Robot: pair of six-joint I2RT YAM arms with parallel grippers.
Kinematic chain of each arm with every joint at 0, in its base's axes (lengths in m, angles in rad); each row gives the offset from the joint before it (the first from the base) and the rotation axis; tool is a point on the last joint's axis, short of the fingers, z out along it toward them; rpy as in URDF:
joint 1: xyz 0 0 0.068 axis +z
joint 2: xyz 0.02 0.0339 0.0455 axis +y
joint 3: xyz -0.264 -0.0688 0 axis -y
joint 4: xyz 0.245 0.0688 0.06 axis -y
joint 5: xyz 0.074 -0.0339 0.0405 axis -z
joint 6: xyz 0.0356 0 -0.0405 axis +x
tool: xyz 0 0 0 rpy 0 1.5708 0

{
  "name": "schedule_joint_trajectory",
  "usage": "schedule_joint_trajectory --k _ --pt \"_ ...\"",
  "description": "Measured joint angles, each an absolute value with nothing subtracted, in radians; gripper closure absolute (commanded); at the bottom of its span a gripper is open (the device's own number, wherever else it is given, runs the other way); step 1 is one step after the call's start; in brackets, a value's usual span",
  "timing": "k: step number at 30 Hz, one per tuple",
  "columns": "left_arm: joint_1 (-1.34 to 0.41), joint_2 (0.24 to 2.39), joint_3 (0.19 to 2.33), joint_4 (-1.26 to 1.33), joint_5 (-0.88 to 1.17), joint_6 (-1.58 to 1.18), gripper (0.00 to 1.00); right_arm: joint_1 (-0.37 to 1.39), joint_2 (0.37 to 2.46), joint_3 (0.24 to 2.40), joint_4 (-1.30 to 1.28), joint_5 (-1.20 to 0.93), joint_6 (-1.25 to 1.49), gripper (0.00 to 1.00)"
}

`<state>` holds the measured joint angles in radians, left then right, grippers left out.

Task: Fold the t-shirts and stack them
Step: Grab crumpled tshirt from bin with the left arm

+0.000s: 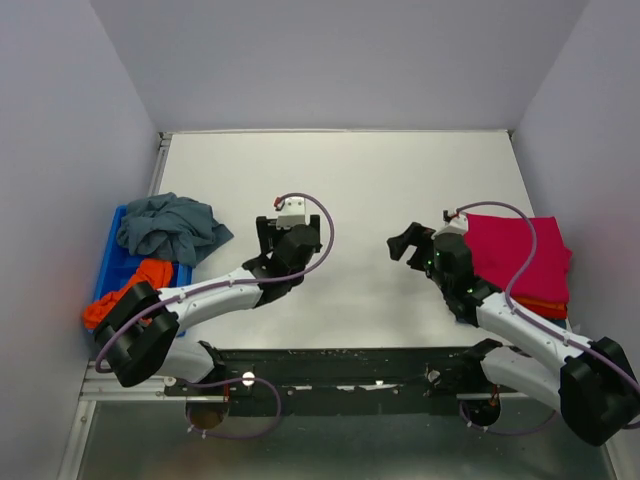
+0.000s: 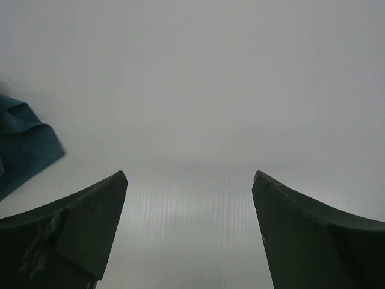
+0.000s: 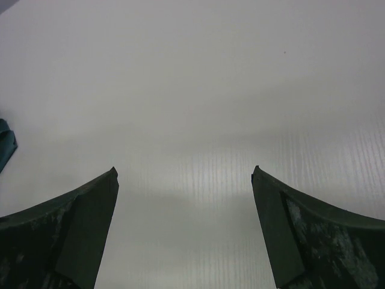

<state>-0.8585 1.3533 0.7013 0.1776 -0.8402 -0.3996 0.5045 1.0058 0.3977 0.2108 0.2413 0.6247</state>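
Observation:
A crumpled slate grey-blue t-shirt lies over the blue bin at the left, with an orange-red t-shirt bunched below it. A corner of the grey-blue shirt shows in the left wrist view and in the right wrist view. A folded magenta-pink t-shirt lies at the right on top of a folded orange one. My left gripper is open and empty over the bare white table, right of the grey-blue shirt. My right gripper is open and empty, left of the folded stack.
The rigid blue plastic bin sits at the table's left edge under the loose shirts. Pale walls close in the table at the left, back and right. A black rail runs along the near edge by the arm bases.

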Motion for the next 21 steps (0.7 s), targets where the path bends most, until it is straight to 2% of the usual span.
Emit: schedule_joint_trajectory --k 6,11,21 --pt "-0.822 1.356 0.759 0.068 -0.887 -0.482 0.01 0.505 1.006 0.401 0.197 0.245 0.642 0.00" --pt "-0.745 1.369 0.888 -0.124 -0.967 -0.587 0.07 0.505 1.008 0.401 0.200 0.238 0.657 0.00" --pt "-0.482 1.445 1.078 -0.454 -1.037 -0.757 0.15 0.505 1.011 0.401 0.201 0.211 0.682 0.00"
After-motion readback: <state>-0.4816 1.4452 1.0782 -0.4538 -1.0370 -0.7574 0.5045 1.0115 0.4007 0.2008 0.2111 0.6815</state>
